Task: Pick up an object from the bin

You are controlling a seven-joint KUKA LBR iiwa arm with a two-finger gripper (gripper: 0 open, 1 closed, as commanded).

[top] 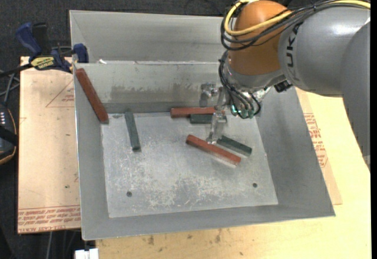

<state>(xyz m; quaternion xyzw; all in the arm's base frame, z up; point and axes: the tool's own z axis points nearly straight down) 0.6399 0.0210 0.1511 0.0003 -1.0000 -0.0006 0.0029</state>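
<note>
You are looking down into a grey metal bin point(177, 199) with thin bars scattered flat on its floor. Your arm point(330, 46) reaches in from the right, its orange wrist cover point(256, 37) above the bin's back half. The claw point(215, 135) points straight down. Its tip is at or just above a slanting red-brown bar point(200, 144) a little right of the bin's middle.

That looks like the bar to pick, and a vertical approach suits a piece lying flat. Whether the claw is apart or together, you cannot tell.

A dark green bar point(237, 146) lies against the slanting bar's right end and may crowd a grasp there. Just behind the claw, a second red-brown bar point(184, 112) and a second green bar point(203, 118) lie together. Well to the left, a grey-green bar point(132, 131) lies alone, and a long red-brown bar point(91, 96) rests along the left wall.
</note>
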